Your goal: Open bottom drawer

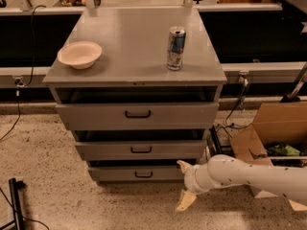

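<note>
The grey cabinet has three drawers. The bottom drawer [144, 174] is the lowest, shortest panel with a small black bar handle [143, 175]; its front sits slightly forward with a dark gap above it. My gripper [184, 186] is low at the drawer's right end, on a white arm [249, 176] coming in from the right. Its two cream fingers are spread apart, one [183, 166] by the drawer's right corner, the other [185, 201] down near the floor. It holds nothing.
A cream bowl [79, 54] and a drink can [176, 48] stand on the cabinet top [134, 47]. The middle drawer [141, 150] and top drawer [138, 115] are above. An open cardboard box [273, 133] stands at right, cables beside it. A black stand [17, 205] is at lower left.
</note>
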Available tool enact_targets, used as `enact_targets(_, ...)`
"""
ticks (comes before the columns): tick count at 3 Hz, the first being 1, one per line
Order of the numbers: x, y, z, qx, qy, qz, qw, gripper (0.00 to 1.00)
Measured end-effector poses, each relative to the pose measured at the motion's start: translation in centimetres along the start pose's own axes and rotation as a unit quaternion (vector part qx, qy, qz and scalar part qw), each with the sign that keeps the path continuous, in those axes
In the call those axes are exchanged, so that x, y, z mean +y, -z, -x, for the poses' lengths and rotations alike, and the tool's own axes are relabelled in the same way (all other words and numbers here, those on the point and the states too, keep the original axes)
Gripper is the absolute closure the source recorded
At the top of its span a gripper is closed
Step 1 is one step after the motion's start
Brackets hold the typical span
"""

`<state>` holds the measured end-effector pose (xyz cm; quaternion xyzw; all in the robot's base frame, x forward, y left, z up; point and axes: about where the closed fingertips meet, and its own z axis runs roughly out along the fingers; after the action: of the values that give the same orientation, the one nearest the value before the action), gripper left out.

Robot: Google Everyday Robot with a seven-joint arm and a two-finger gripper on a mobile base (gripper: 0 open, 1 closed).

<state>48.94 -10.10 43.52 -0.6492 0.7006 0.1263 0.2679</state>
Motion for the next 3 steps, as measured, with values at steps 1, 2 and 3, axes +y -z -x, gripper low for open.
enact_targets(1,-0.9,-2.7,-2.2,-0.010,-0.013,-0.015,0.9998,0.00)
enact_targets(2,-1.8,-5.0,-4.1,-0.040,-0.017,-0.029,0.9986,0.00)
enact_targets(3,-2.9,-7.5,-5.4,-0.063,-0.012,-0.029,0.9975,0.00)
